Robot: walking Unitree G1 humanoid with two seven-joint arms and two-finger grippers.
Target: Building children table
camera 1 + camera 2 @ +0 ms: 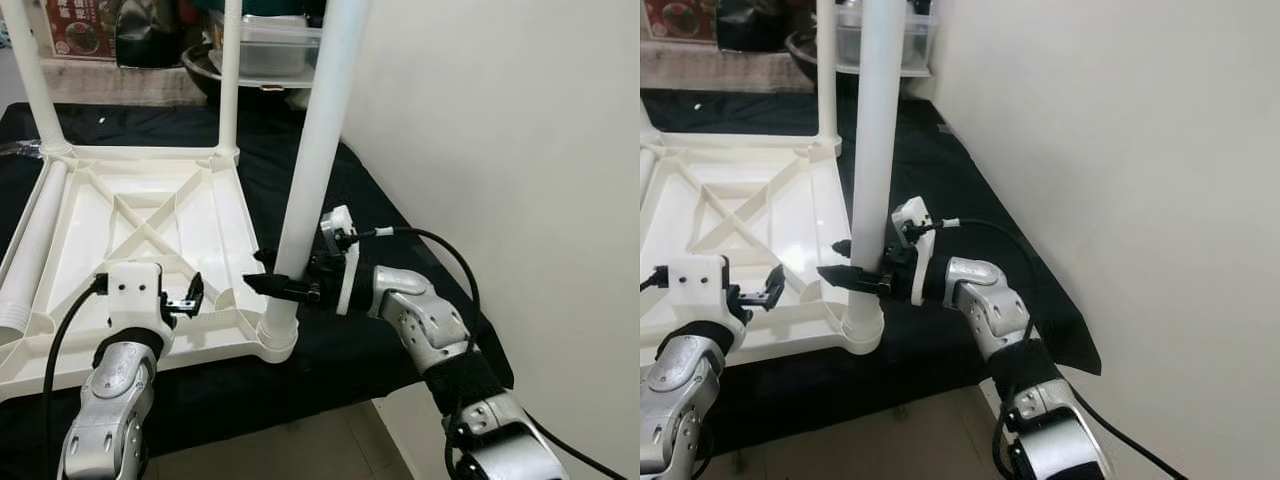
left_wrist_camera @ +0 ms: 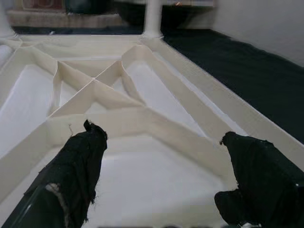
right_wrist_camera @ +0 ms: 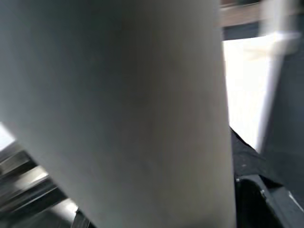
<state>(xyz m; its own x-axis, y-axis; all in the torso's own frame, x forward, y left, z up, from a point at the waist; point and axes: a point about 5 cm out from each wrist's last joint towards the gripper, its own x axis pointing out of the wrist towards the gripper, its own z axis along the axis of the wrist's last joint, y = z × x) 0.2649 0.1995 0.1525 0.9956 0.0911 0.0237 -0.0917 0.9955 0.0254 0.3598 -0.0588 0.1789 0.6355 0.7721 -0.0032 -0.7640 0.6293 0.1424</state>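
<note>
Jaws of the right gripper (image 1: 268, 272) clasp the upright table leg (image 1: 310, 170) between them.

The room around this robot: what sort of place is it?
Probably a lived-in home corner: a plain white wall, an upturned white plastic table on a black cloth, and household clutter, including a clear storage box, behind.

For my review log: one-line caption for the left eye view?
Right pincer grips a white leg standing in the upturned tabletop's corner socket.

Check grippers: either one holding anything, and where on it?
The right gripper clamps the near white table leg low down, just above its corner socket. The left gripper is open over the upturned tabletop, holding nothing.
</note>
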